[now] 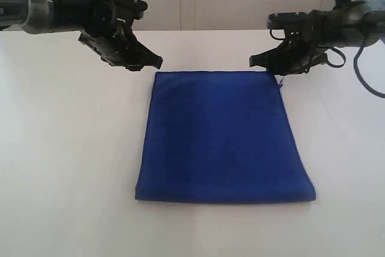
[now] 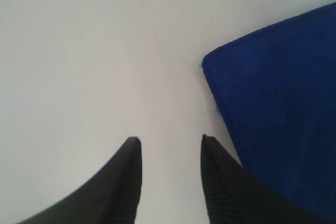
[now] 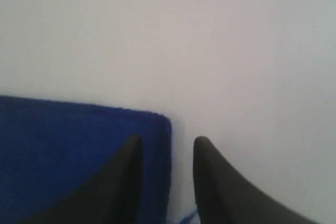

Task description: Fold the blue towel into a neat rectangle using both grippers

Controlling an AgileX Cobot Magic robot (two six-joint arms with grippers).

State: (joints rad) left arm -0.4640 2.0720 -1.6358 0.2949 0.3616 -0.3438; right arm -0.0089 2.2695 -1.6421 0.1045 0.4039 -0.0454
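The blue towel (image 1: 224,136) lies flat at the frame's centre on the white counter (image 1: 72,167), with bare counter along all 4 edges. The left tool (image 1: 144,64) hovers just off its upper-left corner and the right tool (image 1: 266,65) over its upper-right corner. Both are moderately parted and empty.

Exterior camera looking down across table (image 1: 60,148), wrist cameras close above, each sharing one towel (image 1: 224,136) corner
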